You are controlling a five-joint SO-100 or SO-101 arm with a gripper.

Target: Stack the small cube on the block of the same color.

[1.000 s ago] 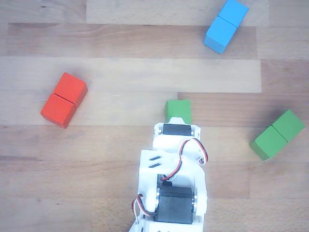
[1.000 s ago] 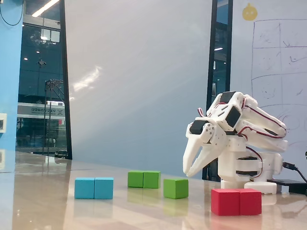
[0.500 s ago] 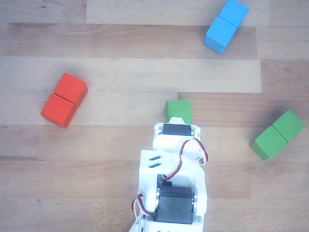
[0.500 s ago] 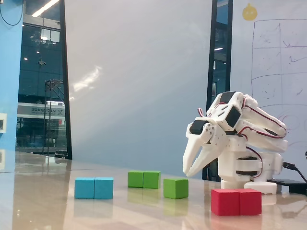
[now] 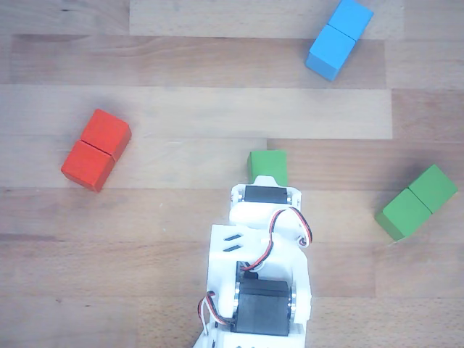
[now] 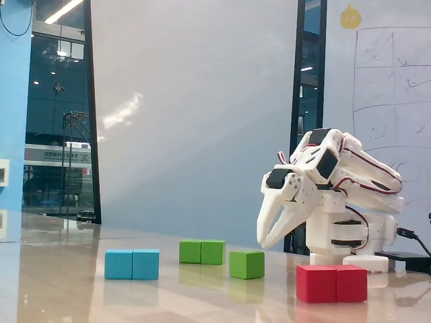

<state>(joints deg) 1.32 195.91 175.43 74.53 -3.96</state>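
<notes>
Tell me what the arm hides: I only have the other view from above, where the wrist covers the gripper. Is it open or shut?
Observer: In the fixed view the gripper is shut, jaws together, with nothing between them.
Operator: Is it down on the table?
Observer: No. Its tips hang clear of the table, roughly level with the top of the small cube.
Operator: Is the cube lifted at all?
Observer: No, it rests flat on the table, with its reflection right beneath it.

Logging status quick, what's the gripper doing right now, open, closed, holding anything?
Gripper: closed, holding nothing, above the table beside the small green cube.
</notes>
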